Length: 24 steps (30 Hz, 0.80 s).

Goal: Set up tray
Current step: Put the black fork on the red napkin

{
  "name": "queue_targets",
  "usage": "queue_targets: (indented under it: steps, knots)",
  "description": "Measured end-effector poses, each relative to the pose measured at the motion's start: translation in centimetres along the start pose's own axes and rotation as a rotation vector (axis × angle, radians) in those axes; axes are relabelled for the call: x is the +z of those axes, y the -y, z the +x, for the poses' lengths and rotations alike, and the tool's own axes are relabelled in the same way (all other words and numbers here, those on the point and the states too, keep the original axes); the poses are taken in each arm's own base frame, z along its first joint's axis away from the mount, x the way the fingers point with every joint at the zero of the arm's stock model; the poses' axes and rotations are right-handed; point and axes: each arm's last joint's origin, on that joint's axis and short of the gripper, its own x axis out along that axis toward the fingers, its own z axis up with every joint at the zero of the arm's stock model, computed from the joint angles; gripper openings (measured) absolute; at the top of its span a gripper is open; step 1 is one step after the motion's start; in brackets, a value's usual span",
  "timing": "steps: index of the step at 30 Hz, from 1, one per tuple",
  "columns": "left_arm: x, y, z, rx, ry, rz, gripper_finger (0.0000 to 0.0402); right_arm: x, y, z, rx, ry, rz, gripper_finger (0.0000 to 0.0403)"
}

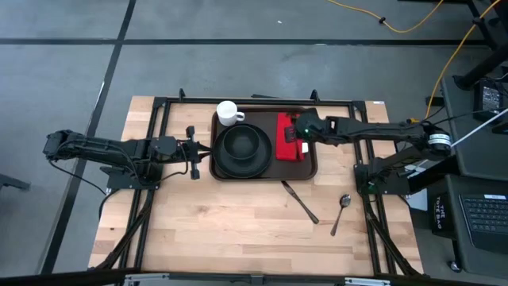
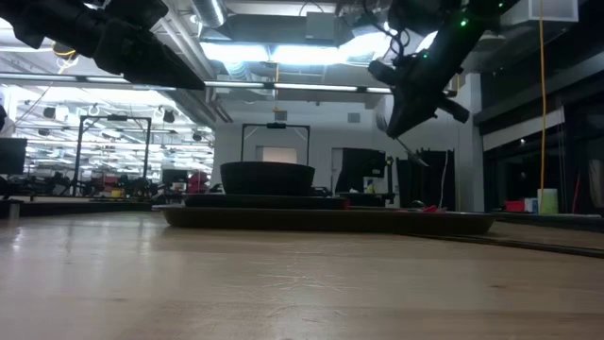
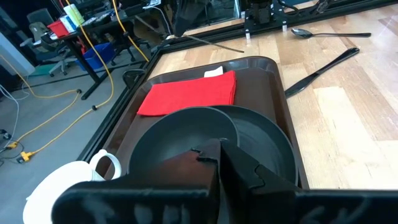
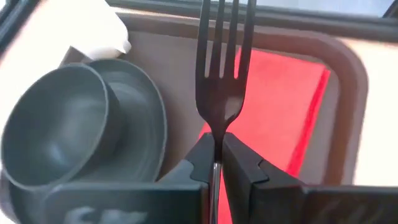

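Right pincer (image 4: 217, 163) clamps a fork (image 4: 221, 68) above the tray (image 1: 309, 163); wooden table (image 1: 238, 230), workshop beyond.

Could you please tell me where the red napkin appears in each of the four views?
High: napkin on the tray's right side, under the right gripper.
Low: a thin red sliver at the tray's right.
Left wrist: beyond the bowl.
Right wrist: behind the held fork.
Shared landmark: the bowl.
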Motion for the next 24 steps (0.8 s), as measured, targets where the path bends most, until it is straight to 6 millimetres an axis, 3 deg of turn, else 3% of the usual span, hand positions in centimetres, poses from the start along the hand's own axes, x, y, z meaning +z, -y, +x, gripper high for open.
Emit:
queue_targets:
  steps: [13,19,24]
  knots:
    - [0.0,0.0,0.0,0.000,0.000,0.000,0.0002,1.5,1.4,3.3,-0.010,-0.100,0.111,0.0025]
    - [0.0,0.0,0.0,0.000,0.000,0.000,0.0002,3.4,0.0,3.3,-0.014,-0.127,0.117,0.0026]
    - [0.0,0.0,0.0,0.000,0.000,0.000,0.0002,5.4,-0.3,3.6,-0.132,-0.199,0.123,0.0026]
